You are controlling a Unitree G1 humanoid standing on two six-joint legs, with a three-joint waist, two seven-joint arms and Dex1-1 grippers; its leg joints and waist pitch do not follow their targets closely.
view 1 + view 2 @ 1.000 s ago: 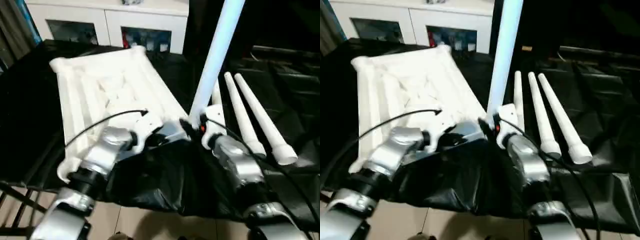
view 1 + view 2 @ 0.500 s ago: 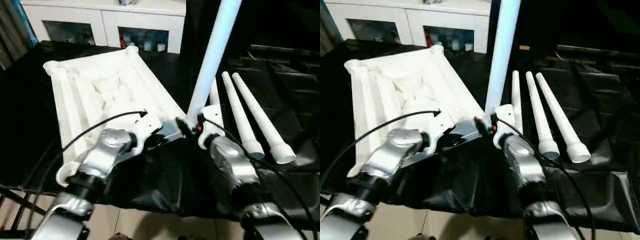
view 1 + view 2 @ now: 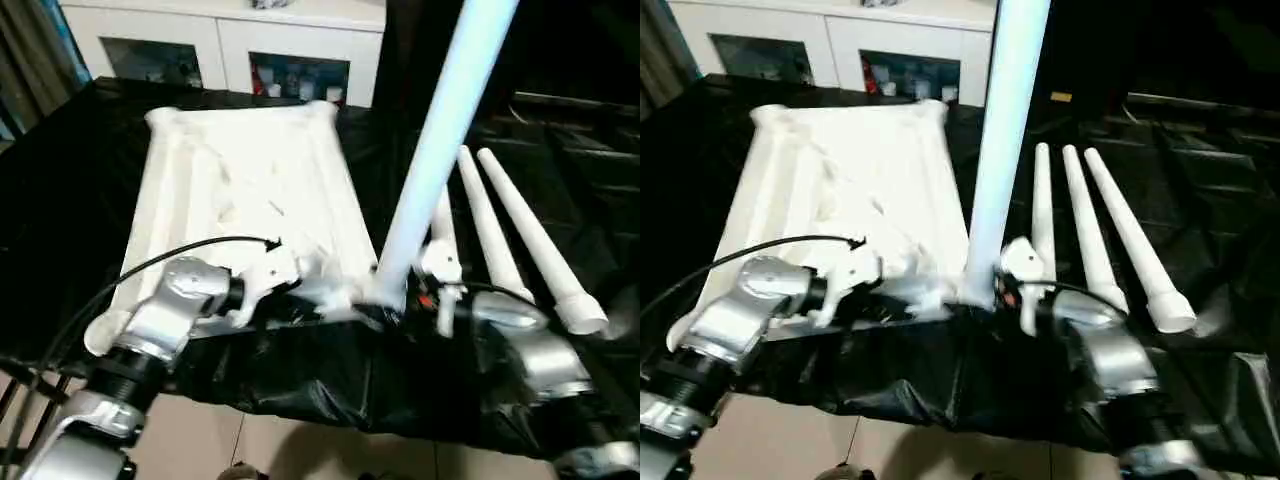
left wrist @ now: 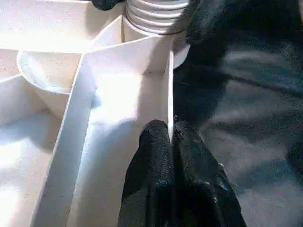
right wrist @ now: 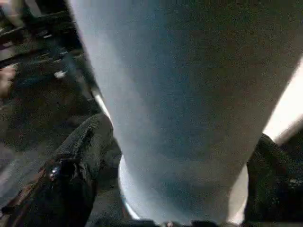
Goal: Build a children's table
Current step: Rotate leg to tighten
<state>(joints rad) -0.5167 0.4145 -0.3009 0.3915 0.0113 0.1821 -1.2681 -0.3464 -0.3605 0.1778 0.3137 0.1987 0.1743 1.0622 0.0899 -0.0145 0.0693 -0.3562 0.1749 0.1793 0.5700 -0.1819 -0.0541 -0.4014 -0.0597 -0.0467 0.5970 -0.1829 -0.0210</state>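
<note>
Three legs (image 3: pixel 500 240) lie right of tabletop (image 3: pixel 250 190).

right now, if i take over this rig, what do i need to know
Left pincer: shut on a thin rib at the near edge of the upturned table top, steadying it.
Right pincer: fingers stand either side of the upright leg at its base; whether they press it I cannot tell.
Done: that leg stands in the near right corner socket; how firmly is unclear.
Left: three spare legs lie on the black cover, right of the top; three sockets to fill.
</note>
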